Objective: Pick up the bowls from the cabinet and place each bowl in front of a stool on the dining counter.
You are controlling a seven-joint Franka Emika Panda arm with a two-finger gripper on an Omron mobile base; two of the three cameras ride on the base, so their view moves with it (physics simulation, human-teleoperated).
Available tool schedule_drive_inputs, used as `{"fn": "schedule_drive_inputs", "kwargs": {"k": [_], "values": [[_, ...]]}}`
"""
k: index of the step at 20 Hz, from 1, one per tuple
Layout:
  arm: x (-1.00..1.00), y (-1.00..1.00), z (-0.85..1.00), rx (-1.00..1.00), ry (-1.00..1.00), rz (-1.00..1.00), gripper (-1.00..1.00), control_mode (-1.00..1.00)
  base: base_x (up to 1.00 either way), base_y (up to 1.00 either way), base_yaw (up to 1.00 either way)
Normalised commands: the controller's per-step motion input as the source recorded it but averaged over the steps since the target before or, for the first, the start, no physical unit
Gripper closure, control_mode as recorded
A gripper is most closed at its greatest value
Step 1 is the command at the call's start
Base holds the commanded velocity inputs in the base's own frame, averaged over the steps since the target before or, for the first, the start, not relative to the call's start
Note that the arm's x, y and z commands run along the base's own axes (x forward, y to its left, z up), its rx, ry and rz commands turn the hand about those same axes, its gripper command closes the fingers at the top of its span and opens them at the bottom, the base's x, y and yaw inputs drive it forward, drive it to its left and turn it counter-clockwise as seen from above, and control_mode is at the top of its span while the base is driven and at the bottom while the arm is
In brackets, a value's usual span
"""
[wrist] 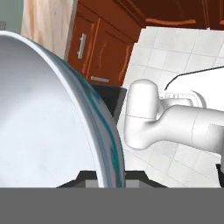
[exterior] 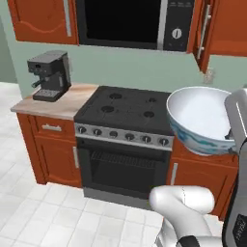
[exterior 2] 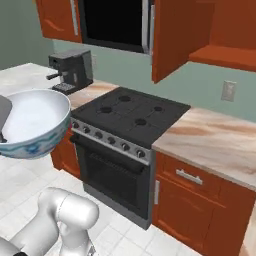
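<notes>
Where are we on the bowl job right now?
Done: the blue-patterned bowl is out of the open cabinet, carried in the air in front of the stove. In hand: the tool is shut on that bowl's rim. Left: setting it on the dining counter in front of a stool, then the second bowl. I can't see counter, stools or the other bowl from here.

Blue-patterned bowl [wrist: 48, 127] fills left, floor tiles [wrist: 175, 43] beyond.
</notes>
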Motion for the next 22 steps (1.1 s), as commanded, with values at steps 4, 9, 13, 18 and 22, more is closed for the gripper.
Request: {"fn": "schedule_drive_inputs", "kwargs": {"k": [4,9,13,18,22], "values": [[0.00,0.00,0.00,0.00,0.00,0.00,1.00,1.00,-0.19,0.22,1.00],[0.00,0.00,0.00,0.00,0.00,0.00,1.00,1.00,-0.14,0.00,1.00],[0.00,0.00,0.00,0.00,0.00,0.00,1.00,1.00,0.00,0.00,1.00],[0.00,0.00,0.00,0.00,0.00,0.00,1.00,1.00,0.83,-0.06,0.76],[0.00,0.00,0.00,0.00,0.00,0.00,1.00,1.00,1.00,-0.06,0.49]]}}
